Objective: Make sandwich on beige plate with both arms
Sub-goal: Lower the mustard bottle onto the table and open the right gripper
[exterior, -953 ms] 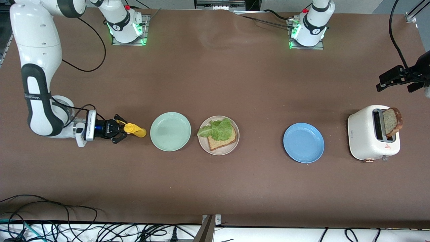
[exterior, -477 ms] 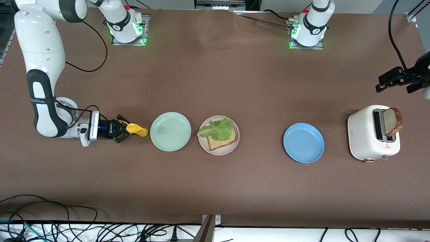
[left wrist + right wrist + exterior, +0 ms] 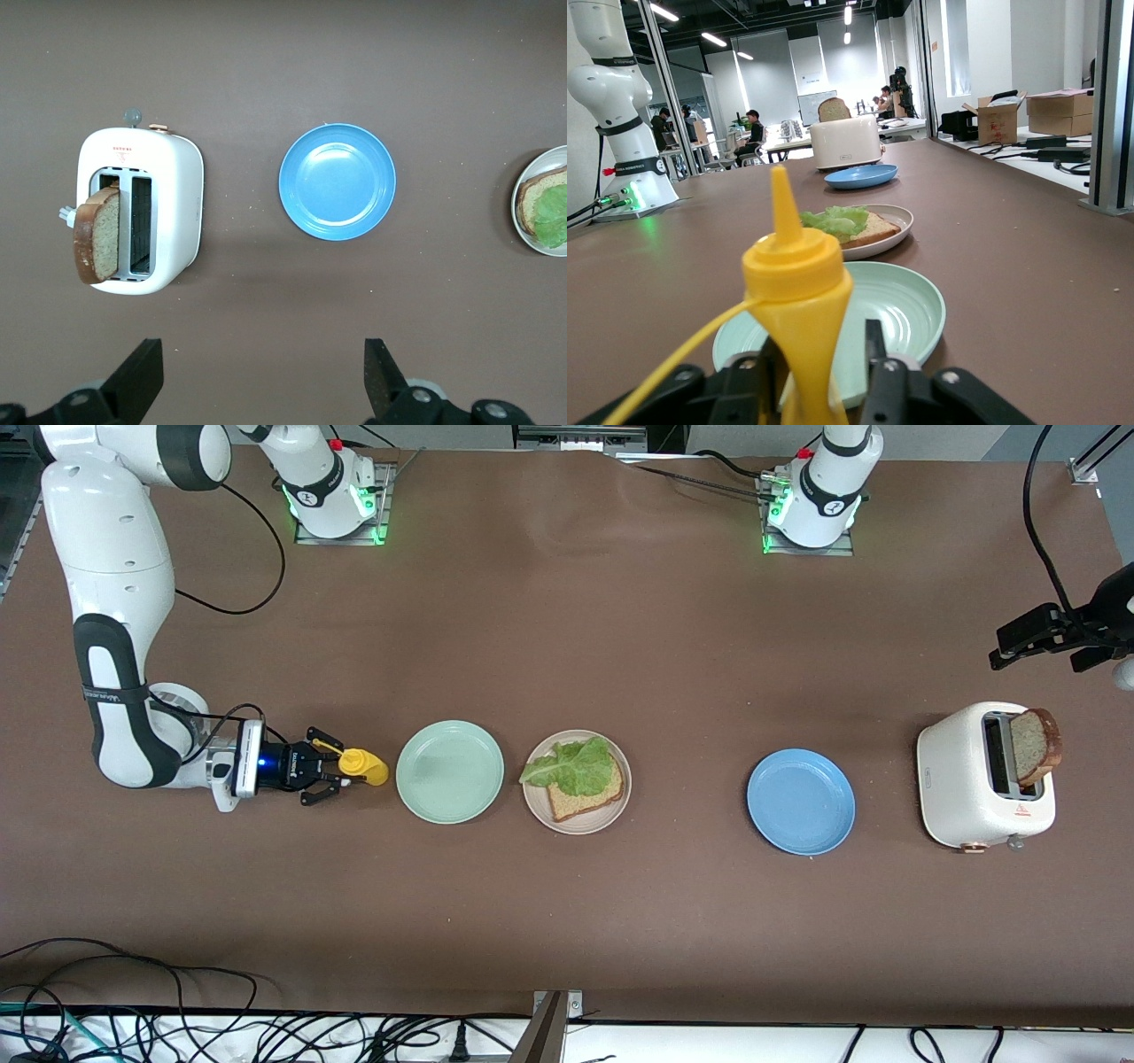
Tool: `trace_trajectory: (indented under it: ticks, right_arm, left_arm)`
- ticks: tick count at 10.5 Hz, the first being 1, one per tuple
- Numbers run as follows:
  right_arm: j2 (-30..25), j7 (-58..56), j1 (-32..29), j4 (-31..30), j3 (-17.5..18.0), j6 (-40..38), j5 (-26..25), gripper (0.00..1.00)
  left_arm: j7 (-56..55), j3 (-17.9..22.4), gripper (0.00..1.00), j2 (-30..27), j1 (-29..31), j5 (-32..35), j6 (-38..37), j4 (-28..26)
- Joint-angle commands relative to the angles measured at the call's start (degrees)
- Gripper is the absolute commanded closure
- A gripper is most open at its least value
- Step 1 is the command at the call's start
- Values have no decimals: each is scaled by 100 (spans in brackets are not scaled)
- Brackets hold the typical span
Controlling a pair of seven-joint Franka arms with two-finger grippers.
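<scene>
Robotics lab — bench-mounted arms (image 3: 115, 602), cables (image 3: 177, 992)

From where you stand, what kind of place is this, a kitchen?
More likely a robotics lab staged as a kitchen. The toaster and beige plate sit on a brown table with two bolted-on arms. The right wrist view shows people at desks and cardboard boxes.

Right gripper (image 3: 330, 771) sits low at the bottle (image 3: 363, 767); green plate (image 3: 449, 771) just past it, then beige plate (image 3: 577, 782). Left gripper (image 3: 1045, 636) up high, toaster (image 3: 974, 779) below, open table around.
</scene>
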Motion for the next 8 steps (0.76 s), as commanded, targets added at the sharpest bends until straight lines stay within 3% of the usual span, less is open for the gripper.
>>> trace_trajectory:
  ticks: [1,8]
  right_arm:
    - [29,-91,-72,-20,47,-109,140,0]
    - [12,-38,-520,190,-32,-100,-641,0]
  left_arm:
    - [-30,-91,0,71,107,161,-2,105]
    - [-30,-170,0,54,45,109,-2,140]
